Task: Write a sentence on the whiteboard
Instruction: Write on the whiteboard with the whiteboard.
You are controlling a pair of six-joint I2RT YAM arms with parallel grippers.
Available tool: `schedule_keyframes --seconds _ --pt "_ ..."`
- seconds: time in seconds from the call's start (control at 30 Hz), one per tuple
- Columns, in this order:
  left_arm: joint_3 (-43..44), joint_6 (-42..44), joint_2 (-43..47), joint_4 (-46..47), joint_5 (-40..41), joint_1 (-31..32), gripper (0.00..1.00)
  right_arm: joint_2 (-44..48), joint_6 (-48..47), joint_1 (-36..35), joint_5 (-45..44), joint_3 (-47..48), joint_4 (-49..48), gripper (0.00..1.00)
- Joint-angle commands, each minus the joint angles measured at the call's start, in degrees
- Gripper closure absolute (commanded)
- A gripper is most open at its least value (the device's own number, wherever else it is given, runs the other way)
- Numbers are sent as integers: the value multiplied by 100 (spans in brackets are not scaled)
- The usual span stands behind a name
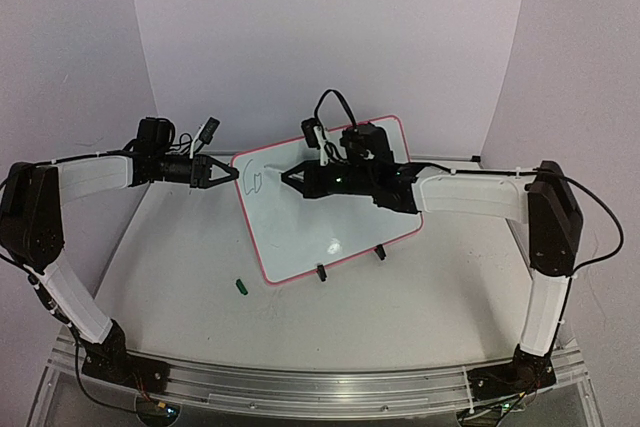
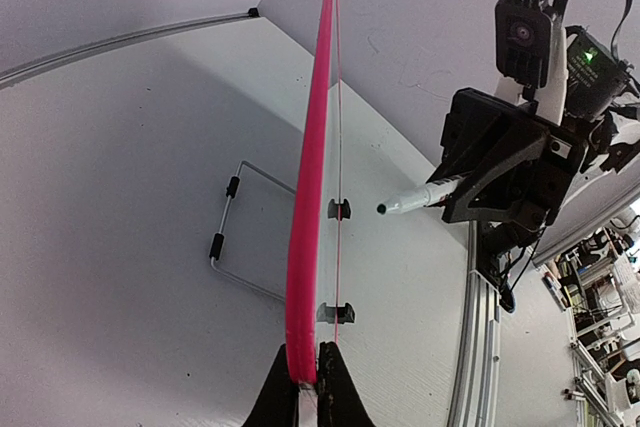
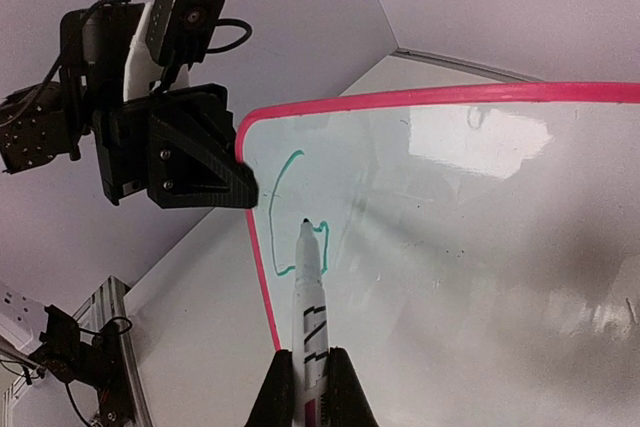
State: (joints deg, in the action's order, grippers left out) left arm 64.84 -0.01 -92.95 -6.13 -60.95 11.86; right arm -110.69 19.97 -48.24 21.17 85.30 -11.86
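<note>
Nearest the arm bases, a small green marker cap [image 1: 240, 287] lay on the white table [image 1: 170, 287], at about 7 o'clock from the whiteboard [image 1: 330, 227]. The whiteboard stood mid-table, propped tilted on its two black clip feet [image 1: 321, 272], its pink frame running round it. The left gripper [image 1: 228, 174] was pinched shut on the frame at the board's 10 o'clock corner; the left wrist view showed the pink edge clamped between its fingers [image 2: 285, 397]. The right gripper [image 1: 290, 177], reaching in from 3 o'clock, was clenched on a green marker [image 3: 308, 297] pointed at that same corner. The marker's tip stood just off the surface, a gap showing in the left wrist view. Of the sentence [image 3: 285, 217] only a curved "C" and a small further stroke were there. Behind rose a pale backdrop wall [image 1: 330, 27].
</note>
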Motion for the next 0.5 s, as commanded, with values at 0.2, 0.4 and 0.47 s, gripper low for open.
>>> schedule_keyframes --seconds 0.2,0.4,0.47 --pt "55 381 116 -124 69 112 100 -357 -63 77 -36 530 208 100" --pt "58 384 128 -134 69 113 100 -431 -71 92 -42 552 252 100" --pt "57 389 132 -135 80 115 100 -416 -64 87 -67 497 255 100"
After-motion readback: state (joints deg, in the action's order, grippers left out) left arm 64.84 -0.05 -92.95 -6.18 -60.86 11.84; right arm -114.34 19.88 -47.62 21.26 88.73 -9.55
